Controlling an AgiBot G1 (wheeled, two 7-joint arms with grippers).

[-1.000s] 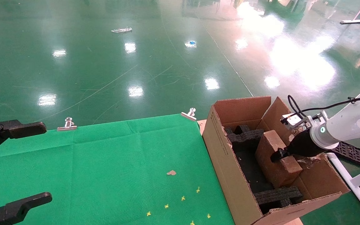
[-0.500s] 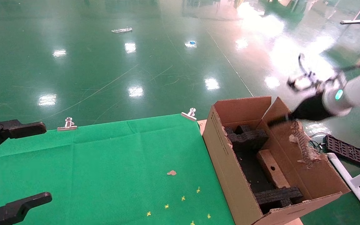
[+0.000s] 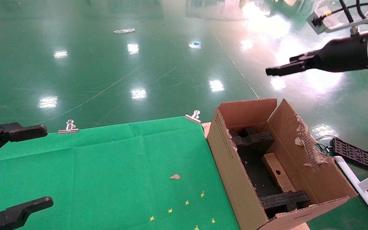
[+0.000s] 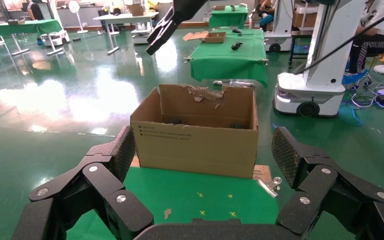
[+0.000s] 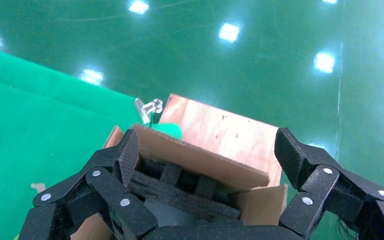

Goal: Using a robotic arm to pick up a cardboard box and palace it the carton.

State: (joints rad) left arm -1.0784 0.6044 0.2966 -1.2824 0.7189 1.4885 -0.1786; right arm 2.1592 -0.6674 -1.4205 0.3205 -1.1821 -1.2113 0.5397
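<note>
The cardboard box (image 3: 278, 172) lies flat inside the carton (image 3: 232, 166), between foam blocks. It looks light and stiff (grip its long sides). The right gripper (image 3: 272, 71) hovers above, fingers wide, empty.

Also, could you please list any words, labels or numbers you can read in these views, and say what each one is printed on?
Nothing can be read as text.
Carton: small dark print on its outer side wall, near the upper corner, too small to read in the head view and the left wrist view.
Cardboard box inside the carton: no print visible.
</note>
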